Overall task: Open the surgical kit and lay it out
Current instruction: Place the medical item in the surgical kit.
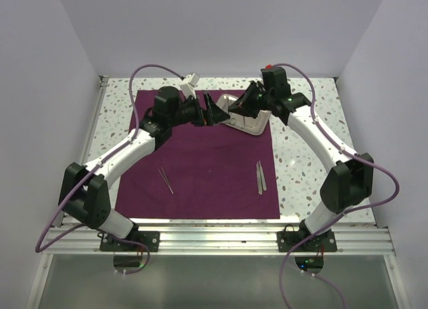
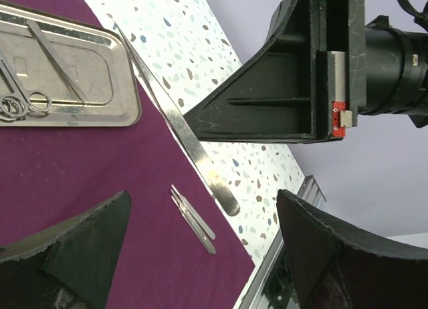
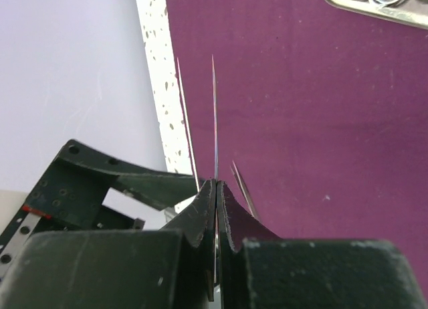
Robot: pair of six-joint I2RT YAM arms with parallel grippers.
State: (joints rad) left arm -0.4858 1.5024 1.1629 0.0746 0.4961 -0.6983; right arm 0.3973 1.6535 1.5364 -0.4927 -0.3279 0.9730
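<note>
Jaws of the right gripper (image 3: pixel 216 185) are pressed together on a long, slim pair of silver tweezers (image 2: pixel 190 138), held off the surface with its two fine tines apart and pointing away from the fingers; jaws of the left gripper (image 2: pixel 204 196) stand wide apart with nothing between them, facing the right gripper across the tweezers. Below them the dark purple cloth wrap (image 1: pixel 207 168) lies unfolded and flat. A small shiny rectangular steel tray (image 2: pixel 100 61) sits near the wrap's far right corner, holding ring-handled steel instruments (image 2: pixel 27 108). Nearer the arm bases, one thin pair of tweezers (image 1: pixel 166 180) lies on the left part of the cloth, and two short silver pieces (image 1: pixel 261 176) lie side by side on the right part, well apart from the tray. The cloth covers much of a white speckled tabletop (image 1: pixel 301 155), with both arms arching inward over its far half
</note>
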